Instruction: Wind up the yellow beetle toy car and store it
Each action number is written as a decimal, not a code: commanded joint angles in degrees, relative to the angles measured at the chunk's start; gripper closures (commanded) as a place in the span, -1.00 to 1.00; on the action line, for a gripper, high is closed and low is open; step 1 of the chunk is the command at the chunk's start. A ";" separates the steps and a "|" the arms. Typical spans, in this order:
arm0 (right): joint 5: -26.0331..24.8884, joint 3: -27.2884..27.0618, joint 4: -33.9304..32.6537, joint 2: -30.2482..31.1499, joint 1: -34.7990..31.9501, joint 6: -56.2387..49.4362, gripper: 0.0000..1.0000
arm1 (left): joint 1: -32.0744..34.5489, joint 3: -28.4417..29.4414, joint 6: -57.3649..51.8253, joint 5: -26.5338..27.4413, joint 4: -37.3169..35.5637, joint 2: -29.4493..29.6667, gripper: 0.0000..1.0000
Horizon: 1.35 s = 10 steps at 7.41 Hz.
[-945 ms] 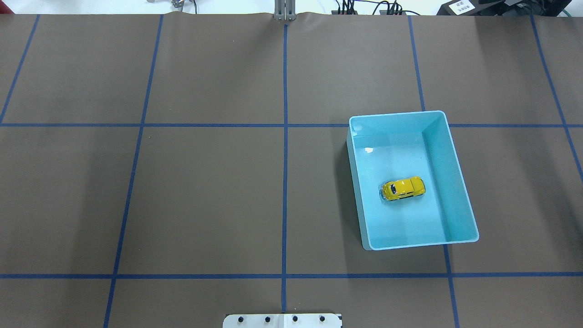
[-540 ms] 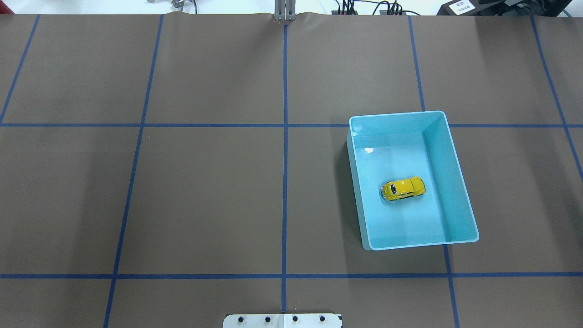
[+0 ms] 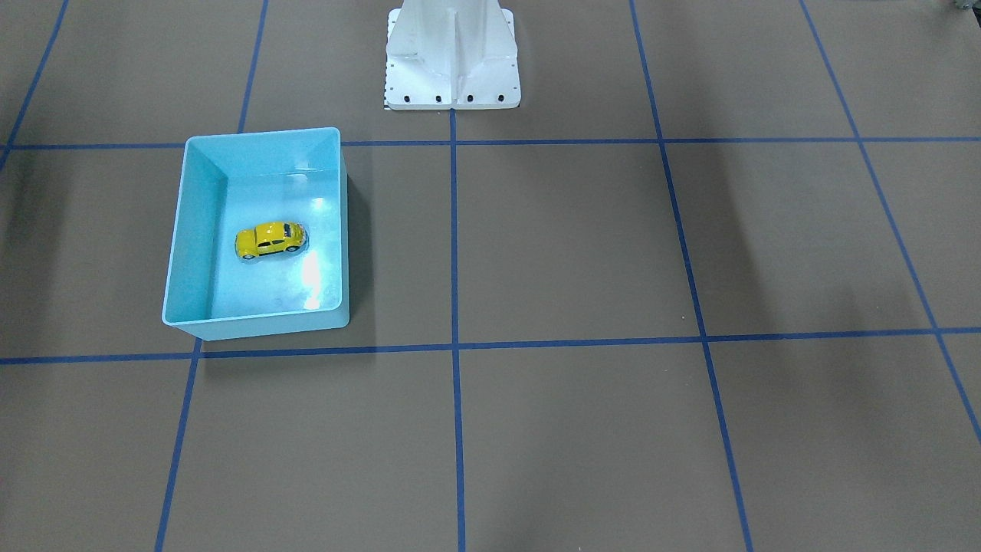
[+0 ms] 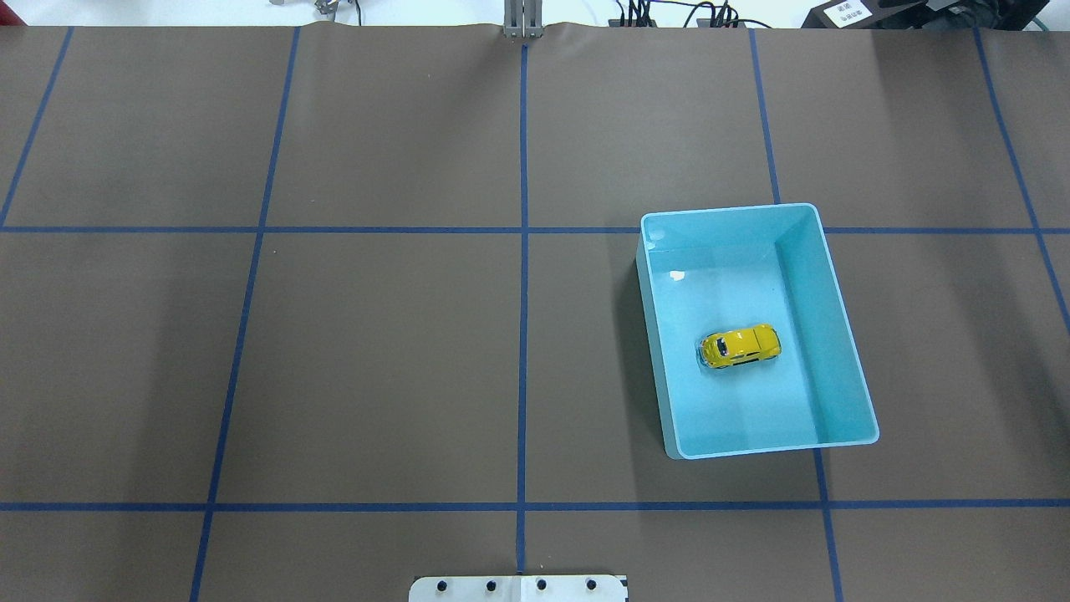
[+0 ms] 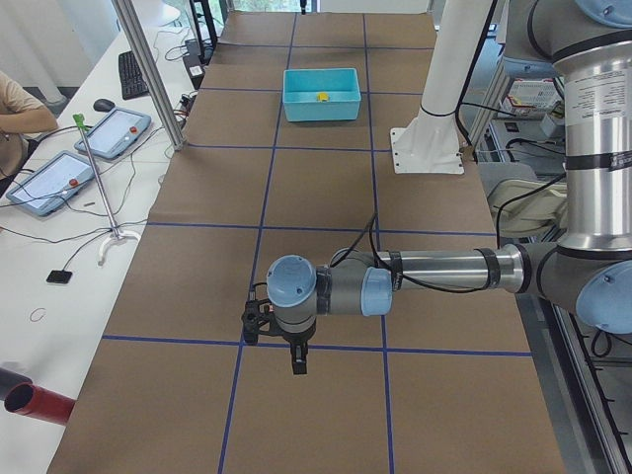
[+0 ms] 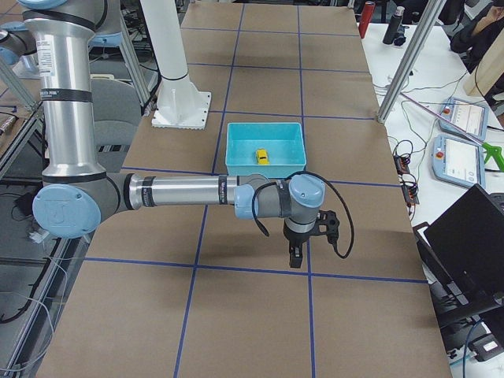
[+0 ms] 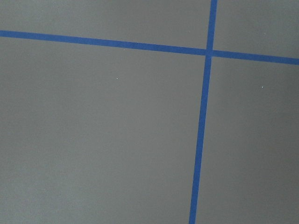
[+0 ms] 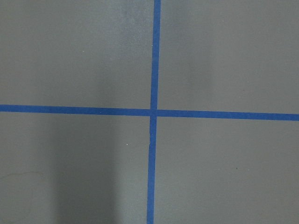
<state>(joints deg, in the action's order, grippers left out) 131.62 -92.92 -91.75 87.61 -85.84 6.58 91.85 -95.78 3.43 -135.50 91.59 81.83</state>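
Observation:
The yellow beetle toy car (image 4: 741,346) sits upright on its wheels inside the light blue bin (image 4: 836,326), near the bin's middle. It also shows in the front-facing view (image 3: 270,239), the left view (image 5: 321,96) and the right view (image 6: 262,156). My left gripper (image 5: 298,362) hangs over the table's left end, far from the bin; I cannot tell whether it is open or shut. My right gripper (image 6: 295,257) hangs over the table's right end, a short way from the bin; I cannot tell its state. Both wrist views show only bare mat and blue tape.
The brown mat carries a grid of blue tape lines (image 4: 522,251). The white robot base (image 3: 452,54) stands at the table's robot side. An aluminium post (image 5: 148,69) and tablets (image 5: 109,133) stand beside the table. A person sits at the side desk (image 5: 20,109).

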 commanded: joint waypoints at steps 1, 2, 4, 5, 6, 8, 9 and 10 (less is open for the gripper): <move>0.04 -0.34 -1.59 -0.07 -0.03 0.10 -1.00 | 0.00 -0.11 0.00 -0.03 0.00 0.00 -1.00; 0.04 -0.34 -1.59 -0.07 -0.03 0.10 -1.00 | 0.00 -0.11 0.00 -0.03 0.00 0.09 -1.00; 0.04 -0.25 -1.59 0.20 -0.12 0.01 -1.00 | -0.09 -0.11 0.00 -0.03 0.08 0.09 -1.00; -0.04 0.10 -1.50 0.20 -0.12 0.01 -1.00 | -0.09 -0.11 0.00 -0.03 0.08 0.09 -1.00; -0.05 1.06 -1.24 -0.24 -0.03 0.01 -1.00 | -0.09 -0.20 0.00 -0.03 0.08 0.17 -1.00; 0.04 1.16 -1.24 -0.42 -0.03 0.01 -1.00 | -0.09 -0.29 0.00 -0.03 0.08 0.17 -1.00; 0.04 1.16 -1.15 -0.33 -0.03 0.01 -1.00 | -0.09 -0.37 0.00 -0.03 0.08 0.17 -1.00; 0.04 1.16 -1.15 -0.24 -0.03 -0.08 -1.00 | -0.09 -0.38 0.00 -0.03 0.08 0.17 -1.00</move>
<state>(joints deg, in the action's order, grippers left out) 131.65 -91.79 -92.93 87.29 -85.87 6.57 91.76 -96.12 3.43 -135.53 91.67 82.00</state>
